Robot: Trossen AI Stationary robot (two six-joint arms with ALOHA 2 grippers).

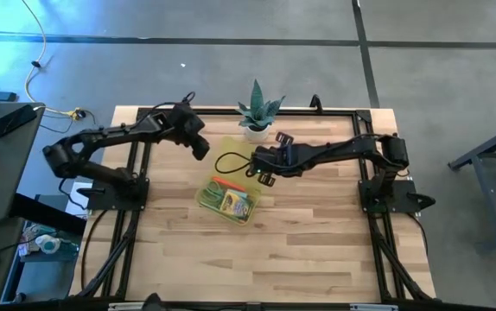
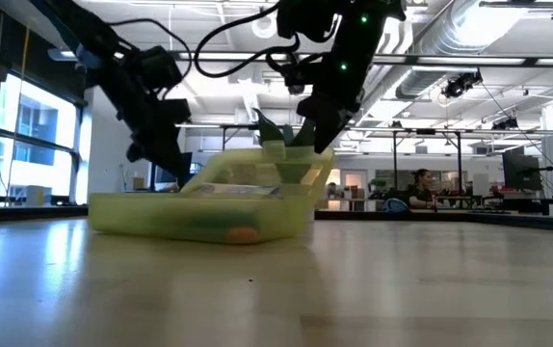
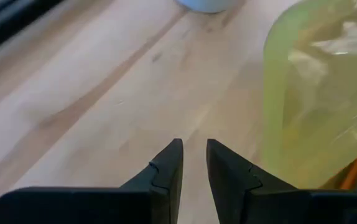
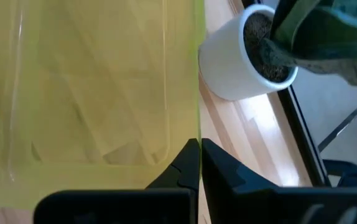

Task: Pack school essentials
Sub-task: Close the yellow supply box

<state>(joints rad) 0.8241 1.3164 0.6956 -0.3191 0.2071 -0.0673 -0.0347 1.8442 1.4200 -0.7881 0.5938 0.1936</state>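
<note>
A translucent yellow-green plastic case (image 1: pixel 226 200) lies on the table with its lid (image 2: pixel 294 173) raised at a slant. Inside are school essentials (image 1: pixel 232 204): coloured stationery, an orange piece (image 2: pixel 243 232), and an orange pencil tip (image 3: pixel 352 175). My right gripper (image 1: pixel 262 175) is at the case's far right side, shut on the lid's edge. My left gripper (image 1: pixel 201 149) hovers over bare wood by the case's far left side. Its fingers are a little apart and hold nothing (image 3: pixel 194 149). My right gripper (image 4: pixel 199 144) pinches the thin free edge of the translucent lid (image 4: pixel 198 118) between its two fingers, coming from the table's right and slanting down. The lid (image 4: pixel 91 93) is lifted and tilted, its other side still joined to the case on the table.
A spiky green plant in a white pot (image 1: pixel 257 112) stands at the far edge, close behind the lid (image 4: pixel 241 62). A black cable (image 1: pixel 231 161) loops between the two grippers. Bare wood lies toward the near edge (image 1: pixel 257 259). A person sits far back in the room (image 2: pixel 419 188).
</note>
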